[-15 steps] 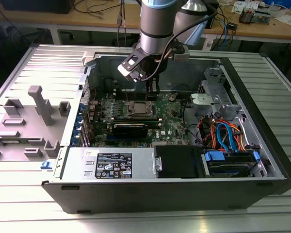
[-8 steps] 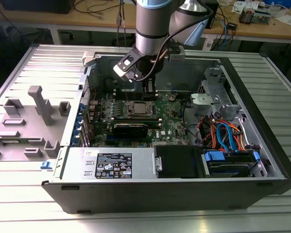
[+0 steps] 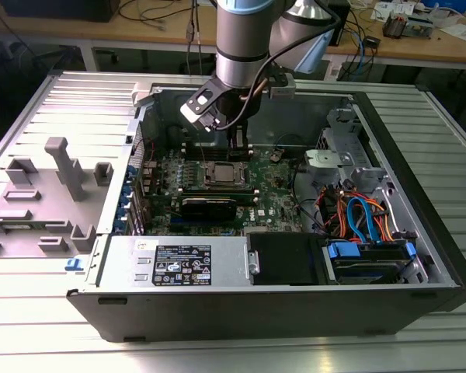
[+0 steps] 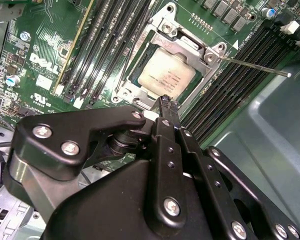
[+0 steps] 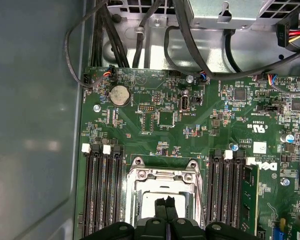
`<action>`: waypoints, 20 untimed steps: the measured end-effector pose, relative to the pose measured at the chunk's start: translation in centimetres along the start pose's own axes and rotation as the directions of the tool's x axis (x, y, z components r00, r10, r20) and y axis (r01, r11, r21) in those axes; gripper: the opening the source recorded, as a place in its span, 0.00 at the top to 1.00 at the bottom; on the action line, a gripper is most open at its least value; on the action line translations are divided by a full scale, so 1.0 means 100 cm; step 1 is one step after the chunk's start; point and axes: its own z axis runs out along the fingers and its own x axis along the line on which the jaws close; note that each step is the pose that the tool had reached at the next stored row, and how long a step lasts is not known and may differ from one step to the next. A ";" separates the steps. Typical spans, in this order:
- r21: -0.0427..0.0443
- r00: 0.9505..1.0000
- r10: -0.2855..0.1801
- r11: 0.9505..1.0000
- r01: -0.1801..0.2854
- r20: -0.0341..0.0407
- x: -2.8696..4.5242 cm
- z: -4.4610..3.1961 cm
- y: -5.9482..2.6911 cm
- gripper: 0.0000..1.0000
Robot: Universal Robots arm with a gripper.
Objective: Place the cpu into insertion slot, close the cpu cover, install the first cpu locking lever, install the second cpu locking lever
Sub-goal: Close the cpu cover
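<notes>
In the exterior view the arm [image 3: 245, 39] reaches down from the top centre of the frame into the open case [image 3: 295, 311]. Its gripper [image 3: 238, 142] hangs just above the centre, over the green board [image 3: 279, 194].

The cpu [image 4: 167, 75] sits in the slot [image 4: 126, 92], silver top up. In the exterior view it lies at the frame's centre, just below the gripper. The cover [image 4: 192, 50] lies flat around the chip, whose top shows through the square window.

In both wrist views the 2 fingertips [image 5: 160, 202] are pressed together with nothing between them. The gripper [image 4: 167, 104] is poised right at the socket's edge; I cannot tell whether it touches the metal.

1 lever [image 4: 255, 66], a thin silver rod, runs out from a corner of the socket and slants across the black memory slots [image 4: 225, 95], with its tip free. More memory slots lie on the socket's other side.
</notes>
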 end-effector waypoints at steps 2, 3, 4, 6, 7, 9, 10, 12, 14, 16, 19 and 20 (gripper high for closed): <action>0.000 1.000 0.000 1.000 0.000 0.000 0.0000 0.0000 -0.0001 0.89; 0.000 1.000 0.000 1.000 0.000 0.000 0.0000 0.0000 -0.0002 0.89; 0.000 1.000 0.000 1.000 0.000 0.000 0.0001 0.0000 -0.0005 0.89; 0.000 1.000 0.000 1.000 0.000 0.000 0.0001 0.0001 -0.0014 0.89; 0.000 1.000 0.000 1.000 0.000 0.000 0.0001 0.0001 -0.0023 0.89; 0.000 1.000 0.000 1.000 0.000 0.000 0.0003 0.0003 -0.0048 0.89; 0.000 1.000 0.000 1.000 0.000 0.000 0.0003 0.0005 -0.0058 0.89; 0.000 1.000 0.000 1.000 0.000 0.000 0.0005 0.0009 -0.0085 0.89; 0.000 1.000 0.000 1.000 0.000 0.000 0.0006 0.0014 -0.0108 0.89; 0.000 1.000 0.000 1.000 0.000 0.000 0.0007 0.0020 -0.0133 0.89; 0.000 1.000 0.000 1.000 0.000 0.000 0.0009 0.0024 -0.0163 0.89; 0.000 1.000 0.000 1.000 0.000 0.000 0.0010 0.0025 -0.0174 0.89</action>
